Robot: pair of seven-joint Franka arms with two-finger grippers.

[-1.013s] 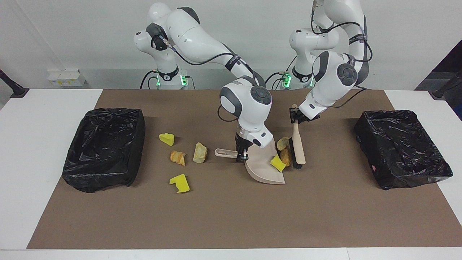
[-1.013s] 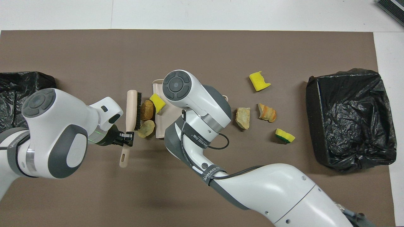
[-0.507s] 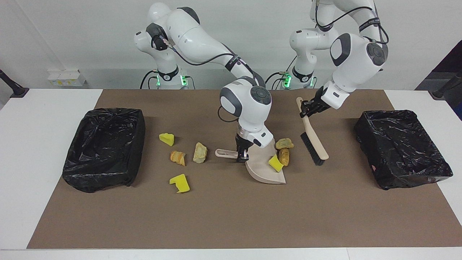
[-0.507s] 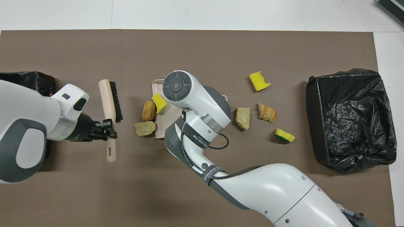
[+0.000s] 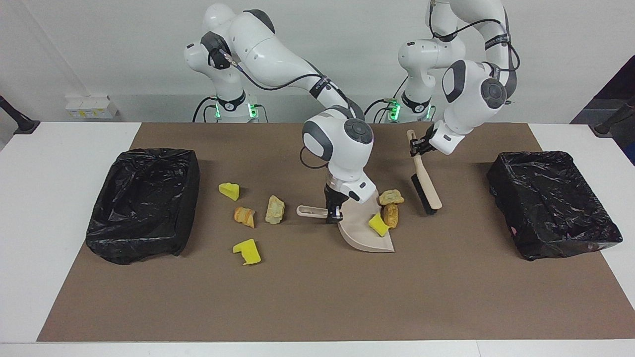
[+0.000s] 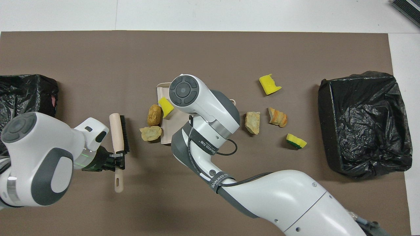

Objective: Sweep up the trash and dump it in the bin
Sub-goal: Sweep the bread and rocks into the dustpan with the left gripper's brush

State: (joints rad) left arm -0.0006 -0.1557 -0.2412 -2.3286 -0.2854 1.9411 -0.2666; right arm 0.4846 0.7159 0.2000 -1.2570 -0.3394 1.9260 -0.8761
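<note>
Risks first, walking the facing view from the right arm's end of the table. Four pieces of trash (image 5: 275,209) lie on the mat between the bin (image 5: 183,198) at that end and the dustpan (image 5: 364,233), well apart from the brush (image 5: 425,191); we judge they could be missed unless the pan is moved to them. The right gripper (image 5: 333,213) is clamped on the dustpan's handle, holding the lip on the mat. One yellow sponge chunk (image 5: 378,224) sits on that lip, so we think an early tilt could roll it off. A brown lump (image 5: 391,215) touches the pan's edge and a pale lump (image 5: 391,197) lies just beside it, nearer to the robots; a glancing stroke could push either past the edge. The left gripper (image 5: 415,147) is closed on the brush handle, bristles facing those lumps; we cannot tell if they touch the mat.

Both containers carry black liners. We see no scraps in the first bin, nor in the second bin (image 5: 526,238) at the left arm's end, though folds hide part of each.
</note>
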